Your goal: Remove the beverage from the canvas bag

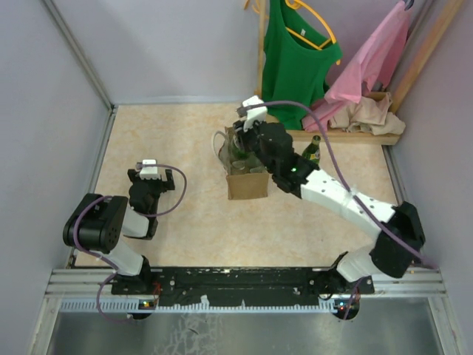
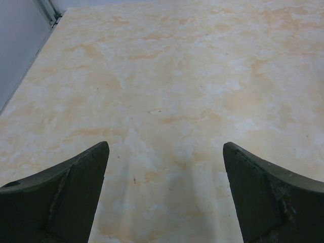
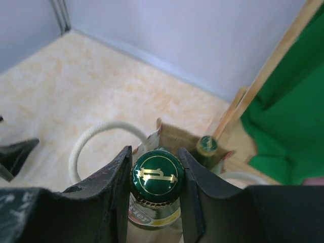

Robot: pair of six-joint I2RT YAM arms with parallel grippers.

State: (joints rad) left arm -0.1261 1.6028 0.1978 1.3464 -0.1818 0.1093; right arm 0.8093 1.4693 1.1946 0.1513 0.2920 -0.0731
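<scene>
1. Bottle [image 3: 156, 178] with a green and gold cap: I see the right end effector [image 3: 155, 171] pinching it at the neck, one finger pressed against each side just under the cap.
2. The bottle stands upright in the mouth of the canvas bag [image 1: 246, 185], which sits on the table [image 1: 170, 133] about mid-width. From the top view its lower body is hidden by the arm and the fabric, so I cannot say whether its base is off the bag's floor.
3. One white handle [image 3: 98, 136] loops out on the bag's left side.
4. A second bottle [image 1: 313, 150] stands to the right of the bag; it looks to be outside it, though the wrist view leaves me unsure.
5. The left end effector [image 2: 165, 148] is spread wide over bare table, holding nothing, well apart from the bag.
6. A green shirt [image 1: 295, 59] and a pink garment [image 1: 373, 55] hang at the back right.
</scene>
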